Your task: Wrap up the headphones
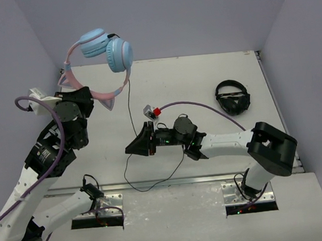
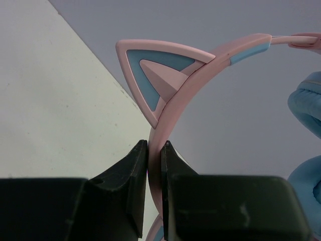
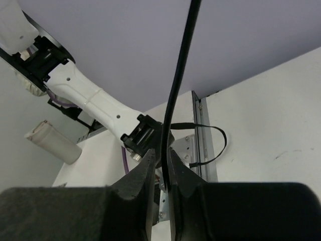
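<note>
The headphones (image 1: pixel 105 57) have a pink headband with cat ears and light-blue ear cups, and they hang in the air at the back left. My left gripper (image 1: pixel 88 96) is shut on the headband (image 2: pixel 200 65) just below one cat ear (image 2: pixel 155 65), shown closely in the left wrist view (image 2: pixel 154 145). The thin black cable (image 1: pixel 130 103) drops from a cup to my right gripper (image 1: pixel 133 147). In the right wrist view the right gripper (image 3: pixel 160 153) is closed on the cable (image 3: pixel 180 60). The rest of the cable loops on the table (image 1: pixel 155 183).
All-black headphones (image 1: pixel 232 97) lie on the table at the back right. A metal rail (image 1: pixel 172 182) runs along the table's near edge. The left arm (image 3: pixel 90 100) and its own cable's loop (image 3: pixel 215 145) show beyond the right fingers. Purple walls close in the back and sides.
</note>
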Tool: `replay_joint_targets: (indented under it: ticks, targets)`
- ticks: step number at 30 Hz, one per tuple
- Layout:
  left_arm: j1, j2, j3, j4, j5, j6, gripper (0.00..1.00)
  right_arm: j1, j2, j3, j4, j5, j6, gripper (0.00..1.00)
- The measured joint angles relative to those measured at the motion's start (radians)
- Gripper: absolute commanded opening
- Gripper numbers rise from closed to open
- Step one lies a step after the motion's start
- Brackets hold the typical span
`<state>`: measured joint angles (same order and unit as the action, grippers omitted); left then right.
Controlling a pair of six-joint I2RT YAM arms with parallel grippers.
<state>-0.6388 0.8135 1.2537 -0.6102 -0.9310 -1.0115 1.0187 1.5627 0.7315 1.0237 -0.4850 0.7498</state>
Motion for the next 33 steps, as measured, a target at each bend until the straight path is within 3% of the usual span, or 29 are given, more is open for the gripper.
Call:
replay_joint_targets:
  ticks: [4, 10, 17, 24, 29, 33]
  targets:
    - [0.0, 0.0, 0.0, 0.0, -0.02, 0.015, 0.0, 0.003, 0.028, 0.002, 0.015, -0.008, 0.037, 0.01]
    - [0.0, -0.005, -0.06, 0.038, -0.082, 0.056, 0.0, 0.031, 0.005, 0.044, -0.067, -0.008, 0.027, 0.01]
    - [0.0, 0.034, -0.157, 0.085, -0.169, 0.172, 0.0, 0.076, -0.132, 0.183, -0.445, 0.068, -0.103, 0.01]
    - [0.0, 0.098, -0.196, 0.151, -0.16, 0.357, 0.0, 0.09, -0.196, 0.359, -0.832, 0.176, -0.248, 0.01]
    - [0.001, 0.161, -0.229, 0.22, -0.072, 0.51, 0.01, 0.09, -0.192, 0.555, -1.133, 0.266, -0.389, 0.01]
    - [0.001, 0.241, -0.241, 0.262, 0.166, 0.687, 0.0, 0.061, -0.198, 0.702, -1.32, 0.356, -0.537, 0.01]
